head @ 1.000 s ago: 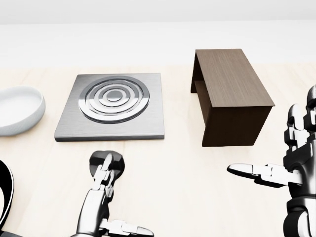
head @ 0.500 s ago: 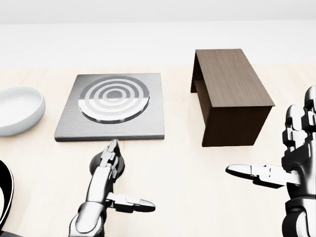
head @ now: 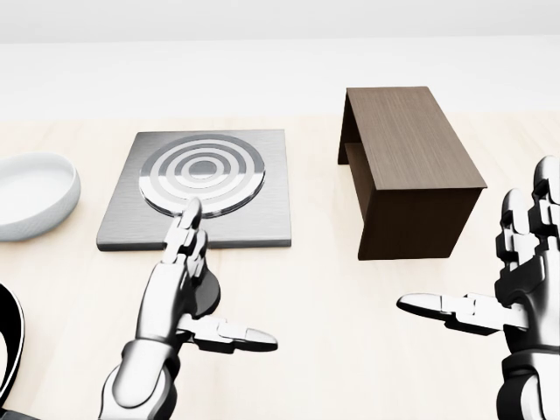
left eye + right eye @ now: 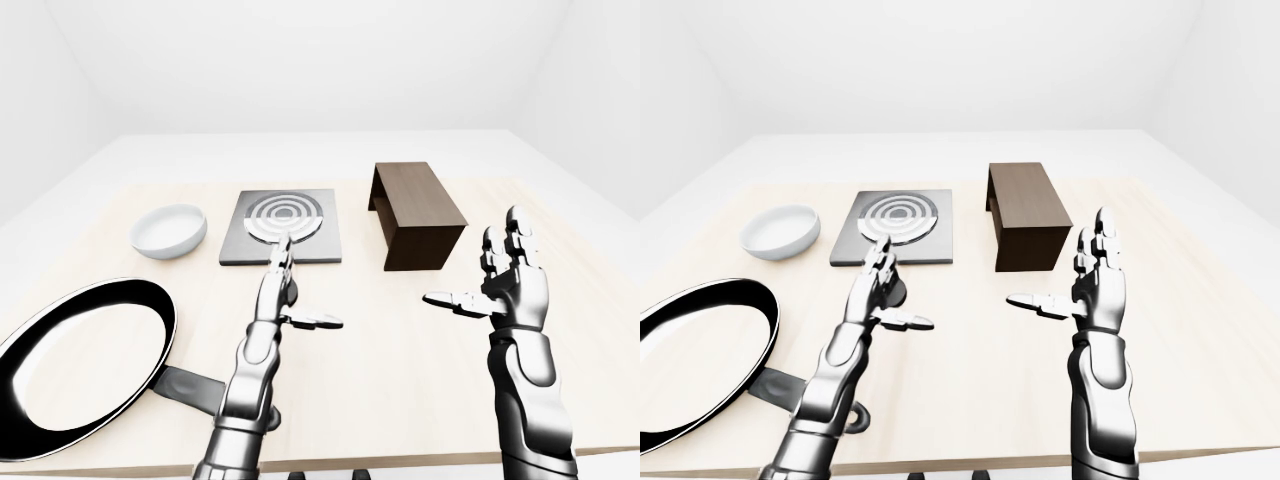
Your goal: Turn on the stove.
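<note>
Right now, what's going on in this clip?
A humanoid robot stands at a light wooden table, reaching its left hand toward the square metal stove, open fingers stretched out, their tips over its near edge in the head view. The right hand hangs open over the table, holding nothing. A white bowl sits left of the stove, a dark wooden box to its right, and a black frying pan lies at the lower left.

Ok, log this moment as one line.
left hand: open, reaching toward square steel stove plate | right hand: open, idle | dark knob: under left hand
</note>
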{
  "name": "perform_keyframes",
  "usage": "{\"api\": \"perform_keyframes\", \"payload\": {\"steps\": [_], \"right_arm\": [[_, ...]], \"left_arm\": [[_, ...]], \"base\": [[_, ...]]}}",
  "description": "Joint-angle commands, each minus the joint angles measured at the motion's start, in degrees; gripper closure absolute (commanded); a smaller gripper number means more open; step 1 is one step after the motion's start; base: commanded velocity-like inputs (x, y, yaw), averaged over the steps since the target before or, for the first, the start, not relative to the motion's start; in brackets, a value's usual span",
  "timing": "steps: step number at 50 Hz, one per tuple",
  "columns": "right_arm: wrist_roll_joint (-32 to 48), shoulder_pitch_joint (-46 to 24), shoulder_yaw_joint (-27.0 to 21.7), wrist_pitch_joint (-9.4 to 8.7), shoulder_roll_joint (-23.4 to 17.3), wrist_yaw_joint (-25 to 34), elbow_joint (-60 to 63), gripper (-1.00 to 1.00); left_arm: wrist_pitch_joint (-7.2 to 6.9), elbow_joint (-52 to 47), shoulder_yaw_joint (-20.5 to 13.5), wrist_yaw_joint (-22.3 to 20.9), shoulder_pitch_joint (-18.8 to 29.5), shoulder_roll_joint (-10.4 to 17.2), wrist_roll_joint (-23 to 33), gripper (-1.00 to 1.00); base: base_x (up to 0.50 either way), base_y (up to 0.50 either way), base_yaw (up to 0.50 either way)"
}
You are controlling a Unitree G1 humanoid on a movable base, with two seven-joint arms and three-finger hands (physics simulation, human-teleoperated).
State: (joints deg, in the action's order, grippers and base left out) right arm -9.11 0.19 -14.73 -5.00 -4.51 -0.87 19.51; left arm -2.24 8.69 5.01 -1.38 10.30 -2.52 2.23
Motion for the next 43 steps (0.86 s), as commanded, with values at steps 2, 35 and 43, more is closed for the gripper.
{"api": "perform_keyframes", "payload": {"steps": [2, 35, 43], "right_arm": [[0.0, 0.2, 0.1, 0.0, 0.1, 0.1, 0.4, -1.0], [0.2, 0.1, 0.3, 0.0, 0.2, 0.2, 0.4, -1.0], [0.5, 0.4, 0.8, 0.0, 0.4, 0.2, 0.4, -1.0]], "left_arm": [[-2.76, -29.3, 4.7, 0.1, -12.0, 0.6, 0.9, -1.0], [7.24, -20.9, 0.8, 8.9, -14.9, 0.9, 2.9, -1.0], [7.24, -17.8, 0.1, 8.6, -14.7, 0.9, 1.4, -1.0]], "base": [[0.0, 0.0, 0.0], [0.0, 0.0, 0.0], [0.0, 0.0, 0.0]]}}
